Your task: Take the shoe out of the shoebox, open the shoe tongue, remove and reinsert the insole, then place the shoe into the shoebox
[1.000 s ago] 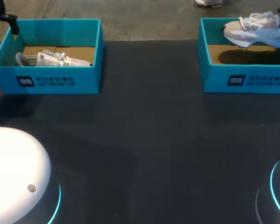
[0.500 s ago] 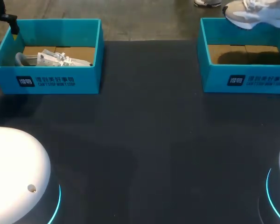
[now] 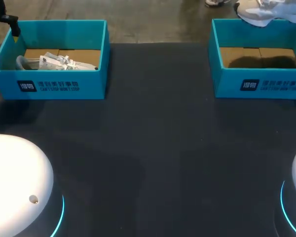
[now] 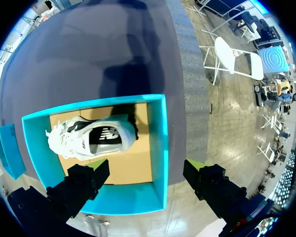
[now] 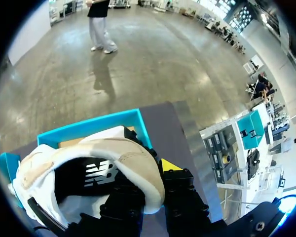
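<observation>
shoe (image 5: 89,170) clamped in right tool (image 5: 150,177), above shoebox (image 5: 89,126)

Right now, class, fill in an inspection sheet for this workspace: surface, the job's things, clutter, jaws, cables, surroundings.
Surface: dark table, with two teal shoeboxes along its far edge.
Job's things: left shoebox holds a white shoe sitting upright; right shoebox holds no shoe; second shoe is held in the air above it.
Clutter: nothing seen.
Jaws: left jaws open above the left shoebox; right jaws shut on the second shoe.
Cables: nothing seen.
Surroundings: nothing seen reaching over the table.
</observation>
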`<state>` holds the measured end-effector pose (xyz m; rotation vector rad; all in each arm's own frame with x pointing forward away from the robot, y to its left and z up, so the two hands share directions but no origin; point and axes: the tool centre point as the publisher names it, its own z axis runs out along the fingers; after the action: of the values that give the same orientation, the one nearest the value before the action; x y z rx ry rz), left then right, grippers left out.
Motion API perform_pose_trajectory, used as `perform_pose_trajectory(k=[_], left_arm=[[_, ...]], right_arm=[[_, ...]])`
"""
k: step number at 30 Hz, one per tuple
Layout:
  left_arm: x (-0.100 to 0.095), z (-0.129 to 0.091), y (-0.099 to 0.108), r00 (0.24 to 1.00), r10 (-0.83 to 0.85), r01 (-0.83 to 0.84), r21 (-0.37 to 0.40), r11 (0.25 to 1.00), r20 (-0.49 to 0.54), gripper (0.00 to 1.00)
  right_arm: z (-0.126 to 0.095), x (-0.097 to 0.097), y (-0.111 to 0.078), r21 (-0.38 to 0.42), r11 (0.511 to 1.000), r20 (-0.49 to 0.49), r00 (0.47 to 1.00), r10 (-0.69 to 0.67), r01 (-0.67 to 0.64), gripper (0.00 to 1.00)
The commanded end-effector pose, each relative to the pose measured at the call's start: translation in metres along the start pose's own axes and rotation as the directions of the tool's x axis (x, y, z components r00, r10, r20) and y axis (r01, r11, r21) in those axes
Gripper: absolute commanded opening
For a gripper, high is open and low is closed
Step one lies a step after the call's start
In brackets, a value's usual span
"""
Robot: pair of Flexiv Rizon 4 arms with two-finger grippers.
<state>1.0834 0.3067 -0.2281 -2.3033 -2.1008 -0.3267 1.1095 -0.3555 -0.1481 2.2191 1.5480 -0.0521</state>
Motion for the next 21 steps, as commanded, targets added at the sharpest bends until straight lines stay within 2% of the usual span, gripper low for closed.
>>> perform_pose_trajectory(k=[1,8,13,21], left_arm=[[0.0,0.0,-0.001,1.0,0.0,0.0,-0.003,1.0,0.0,1.0],[0.0,0.0,-0.001,1.0,0.0,0.0,-0.003,1.0,0.0,1.0],[0.0,0.0,-0.001,1.0,0.0,0.0,-0.003,1.0,0.0,1.0],[0.0,0.0,-0.001,1.0,0.0,0.0,-0.003,1.0,0.0,1.0]], right_arm=[[-0.002,-0.001,-0.002,-0.007,1.0,-0.003,1.0,0.001,-0.001,0.0],[-0.004,-0.001,-0.005,0.005,1.0,0.01,1.0,0.008,-0.008,0.0],[-0.015,0.003,-0.022,0.033,0.999,0.044,0.998,0.033,-0.034,0.0],[-0.035,0.018,-0.056,0.032,0.999,0.061,0.998,0.032,-0.034,0.0]])
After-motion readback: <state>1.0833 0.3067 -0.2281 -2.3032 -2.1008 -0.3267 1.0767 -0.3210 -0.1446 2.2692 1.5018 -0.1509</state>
